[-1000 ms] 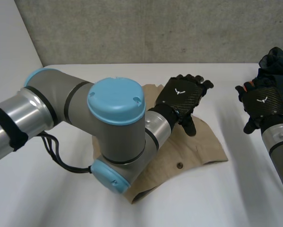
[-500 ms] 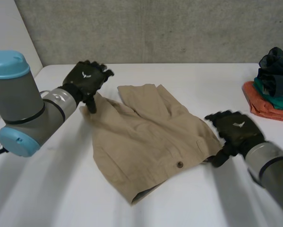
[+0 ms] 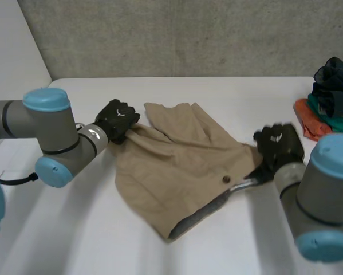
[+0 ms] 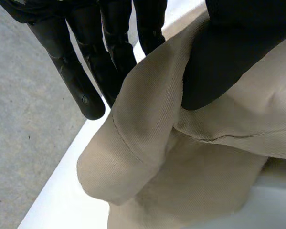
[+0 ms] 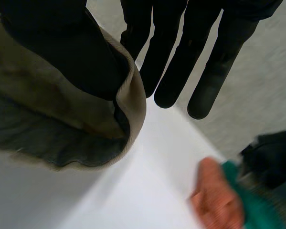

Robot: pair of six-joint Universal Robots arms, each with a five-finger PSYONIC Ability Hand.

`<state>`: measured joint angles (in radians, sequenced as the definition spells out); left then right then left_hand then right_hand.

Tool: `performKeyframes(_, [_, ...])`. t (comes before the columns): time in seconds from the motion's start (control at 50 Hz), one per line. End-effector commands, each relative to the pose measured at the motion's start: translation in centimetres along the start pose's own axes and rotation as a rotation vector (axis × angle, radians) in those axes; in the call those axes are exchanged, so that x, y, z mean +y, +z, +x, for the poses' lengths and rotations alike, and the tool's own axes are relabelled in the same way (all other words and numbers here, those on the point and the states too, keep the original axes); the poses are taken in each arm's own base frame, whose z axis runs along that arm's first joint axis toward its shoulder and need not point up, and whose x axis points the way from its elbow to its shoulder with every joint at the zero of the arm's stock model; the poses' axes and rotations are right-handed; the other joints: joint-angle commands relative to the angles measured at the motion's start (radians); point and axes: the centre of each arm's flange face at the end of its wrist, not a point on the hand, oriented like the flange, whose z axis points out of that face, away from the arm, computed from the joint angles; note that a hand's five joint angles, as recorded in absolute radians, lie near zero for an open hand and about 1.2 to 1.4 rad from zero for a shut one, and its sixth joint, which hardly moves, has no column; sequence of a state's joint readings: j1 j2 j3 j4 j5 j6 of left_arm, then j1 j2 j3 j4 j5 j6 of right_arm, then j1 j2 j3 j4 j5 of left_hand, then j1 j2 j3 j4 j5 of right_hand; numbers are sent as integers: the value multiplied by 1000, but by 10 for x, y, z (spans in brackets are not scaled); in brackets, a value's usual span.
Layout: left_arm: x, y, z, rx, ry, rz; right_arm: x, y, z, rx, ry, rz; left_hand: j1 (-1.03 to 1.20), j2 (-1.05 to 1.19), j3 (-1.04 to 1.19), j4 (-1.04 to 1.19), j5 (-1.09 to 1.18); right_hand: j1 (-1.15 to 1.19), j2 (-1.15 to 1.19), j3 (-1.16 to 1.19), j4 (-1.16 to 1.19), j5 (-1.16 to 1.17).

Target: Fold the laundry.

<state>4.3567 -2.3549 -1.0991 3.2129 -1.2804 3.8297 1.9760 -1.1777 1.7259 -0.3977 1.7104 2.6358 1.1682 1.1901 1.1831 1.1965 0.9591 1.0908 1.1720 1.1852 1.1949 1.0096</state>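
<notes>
A tan garment (image 3: 177,166) with a dark button (image 3: 226,179) lies crumpled on the white table (image 3: 74,240). My left hand (image 3: 117,119) is at its far left corner. In the left wrist view the thumb (image 4: 228,47) presses a fold of the garment (image 4: 181,167) against the straight fingers (image 4: 80,71). My right hand (image 3: 280,146) is at the garment's right edge. There the thumb (image 5: 61,43) pinches the hem (image 5: 128,90) against the fingers (image 5: 171,62). The near right edge is raised off the table and shows its grey inside (image 3: 205,212).
A pile of folded clothes (image 3: 331,97), orange, teal and dark, sits at the table's far right edge, just beyond my right hand; the orange piece (image 5: 214,200) lies past its fingertips. A grey concrete wall (image 3: 188,34) stands behind the table.
Both hands have closed on the garment, the left on its far left corner, the right on its right edge. The right edge has lifted, turning up the grey inside.
</notes>
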Motion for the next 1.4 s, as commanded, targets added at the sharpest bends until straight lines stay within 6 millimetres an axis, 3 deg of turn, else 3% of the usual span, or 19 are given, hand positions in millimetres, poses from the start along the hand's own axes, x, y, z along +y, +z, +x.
performKeyframes(0.02, [-36,-47,10,15,-57,14,-36,59,30,110,-76,130,228,206,213,200,263,305,224,211,201,212])
performKeyframes(0.1, [-53,-68,28,32,-133,15,-45,98,29,122,-132,210,228,206,213,200,263,305,224,211,201,212])
performKeyframes(0.2, [-55,-82,46,3,-220,-38,-47,144,16,96,-149,354,228,206,213,200,263,305,224,211,201,212])
performKeyframes(0.28, [-68,-89,72,16,-250,-32,-37,163,5,100,-142,415,228,206,213,200,263,305,224,211,201,212])
performKeyframes(0.32, [-72,-89,77,18,-249,-23,-29,167,-2,88,-142,428,85,63,70,57,120,305,224,211,201,212])
performKeyframes(0.4, [-67,-81,82,-11,-231,-28,-11,169,-14,67,-151,408,-179,-201,-194,-207,-144,-540,-621,-634,-644,-633])
performKeyframes(0.42, [-67,-79,82,-24,-231,-28,-11,166,-9,85,-142,382,-281,-303,-296,-310,-247,-916,-997,-1011,-1020,-1010])
performKeyframes(0.48, [-68,-77,73,-94,-228,-41,-18,158,9,139,-124,334,-464,-486,-479,-493,-430,-916,-997,-1011,-1020,-1010])
performKeyframes(0.5, [-67,-77,71,-114,-229,-46,-22,150,29,176,-117,289,-488,-510,-503,-516,-453,-916,-997,-1011,-1020,-1010])
performKeyframes(0.58, [-71,-82,56,-185,-234,-53,-40,118,74,166,-96,196,-711,-733,-726,-739,-676,-916,-997,-1011,-1020,-1010])
performKeyframes(0.7, [-79,-100,25,-254,-250,-28,-60,59,88,13,-24,64,-758,-780,-773,-786,-723,-916,-997,-1011,-1020,-1010])
performKeyframes(0.8, [-82,-121,24,-247,-249,-22,-47,9,78,-135,123,-163,-732,-754,-747,-760,-697,-910,-991,-1004,-1014,-1003])
performKeyframes(0.96, [-63,-153,51,-129,-245,-64,-14,-37,42,-327,259,-329,-318,-340,-333,-346,-283,-639,-721,-734,-743,-733])
performKeyframes(1.04, [-53,-154,60,-71,-248,-74,-1,-42,27,-360,275,-299,-300,-322,-315,-328,-265,-630,-711,-724,-734,-723])
performKeyframes(1.14, [-23,-133,55,-95,-245,-136,7,-39,11,-355,250,-212,-364,-386,-379,-393,-330,-633,-714,-727,-737,-726])
performKeyframes(1.24, [-9,-114,44,-138,-202,-130,14,-35,-13,-370,212,-166,-467,-489,-482,-496,-433,-601,-682,-695,-705,-694])
performKeyframes(1.32, [-4,-102,44,-145,-155,-123,25,-27,-19,-338,194,-190,-546,-568,-561,-575,-512,-282,-363,-376,-386,-375])
performKeyframes(1.38, [3,-91,47,-138,-119,-129,28,-23,-21,-317,160,-193,-561,-583,-576,-590,-527,304,223,209,200,210])
performKeyframes(1.4, [4,-90,48,-133,-110,-133,28,-22,-21,-314,144,-186,-561,-583,-576,-590,-527,305,224,211,201,212])
